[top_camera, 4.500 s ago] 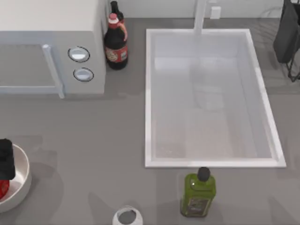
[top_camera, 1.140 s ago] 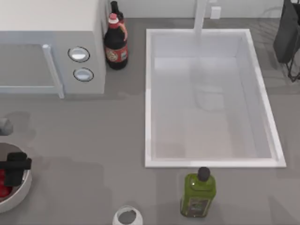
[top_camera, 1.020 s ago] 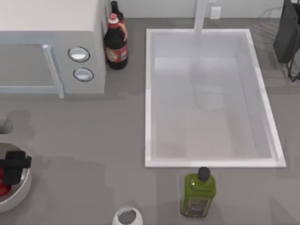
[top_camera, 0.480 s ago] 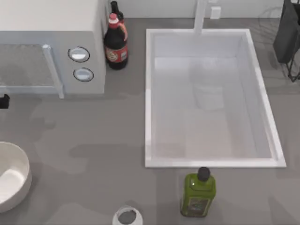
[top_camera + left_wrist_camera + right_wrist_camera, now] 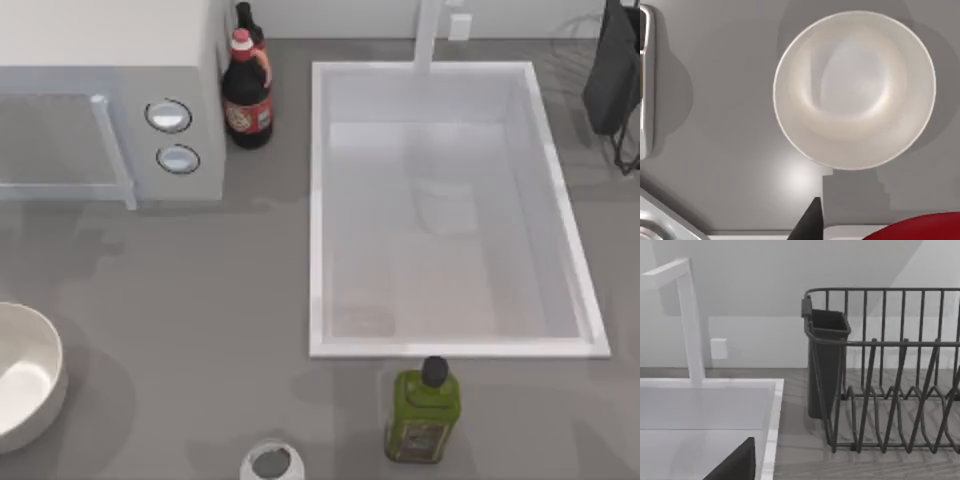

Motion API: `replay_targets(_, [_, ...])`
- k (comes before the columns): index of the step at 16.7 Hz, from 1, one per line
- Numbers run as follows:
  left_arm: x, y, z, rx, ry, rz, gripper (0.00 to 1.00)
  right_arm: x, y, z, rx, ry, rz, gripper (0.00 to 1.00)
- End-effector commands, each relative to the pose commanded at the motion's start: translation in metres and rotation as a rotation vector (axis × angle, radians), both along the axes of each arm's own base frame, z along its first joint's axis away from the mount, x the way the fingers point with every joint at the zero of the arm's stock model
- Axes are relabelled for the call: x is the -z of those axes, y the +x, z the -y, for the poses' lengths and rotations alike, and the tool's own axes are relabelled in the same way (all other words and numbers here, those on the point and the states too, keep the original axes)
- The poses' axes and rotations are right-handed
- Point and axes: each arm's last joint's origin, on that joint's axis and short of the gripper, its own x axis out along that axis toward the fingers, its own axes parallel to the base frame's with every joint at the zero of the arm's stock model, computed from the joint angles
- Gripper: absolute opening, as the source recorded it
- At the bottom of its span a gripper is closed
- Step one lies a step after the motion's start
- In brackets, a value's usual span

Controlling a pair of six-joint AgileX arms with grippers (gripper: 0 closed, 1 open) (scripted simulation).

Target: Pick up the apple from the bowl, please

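Observation:
The off-white bowl (image 5: 22, 378) sits at the table's front left, and its pale inside holds nothing. From straight above, the left wrist view shows the same bowl (image 5: 855, 90) well below the camera. The red apple (image 5: 922, 227) shows at that view's edge, close to the camera, high over the table beside the bowl. My left gripper (image 5: 875, 235) is shut on the apple, with one dark finger (image 5: 810, 225) next to it. A dark part of my right gripper (image 5: 735, 465) shows in front of the sink's right edge in the right wrist view.
A microwave (image 5: 110, 100) stands at the back left with a dark red-labelled bottle (image 5: 247, 95) beside it. The white sink (image 5: 316, 200) and faucet (image 5: 428, 35) take the middle right. A green bottle (image 5: 424, 410) and a small white-rimmed round object (image 5: 271, 463) stand in front. A black dish rack (image 5: 890, 380) is at the far right.
Earlier my left gripper was down in the bowl at the apple. It has since risen out of the top view with the apple, leaving the bowl empty.

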Motion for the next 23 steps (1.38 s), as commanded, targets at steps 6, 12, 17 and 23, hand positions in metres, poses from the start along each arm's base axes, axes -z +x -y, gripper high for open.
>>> replay_targets(6, [-0.002, -0.001, 0.0, -0.003, 0.0, -0.001, 0.0, 0.0, 0.0, 0.0, 0.0, 0.0, 0.0, 1.0])
replay_targets(12, [0.03, 0.028, 0.058, -0.003, -0.012, -0.049, 0.0, 0.0, 0.0, 0.0, 0.0, 0.0, 0.0, 1.0])
replay_targets(17, [0.075, 0.027, 0.157, -0.005, -0.006, -0.091, 0.0, 0.0, 0.0, 0.0, 0.0, 0.0, 0.0, 1.0])
replay_targets(23, [0.1, 0.014, 0.197, -0.006, 0.001, -0.101, 0.0, 0.0, 0.0, 0.0, 0.0, 0.0, 0.0, 1.0])
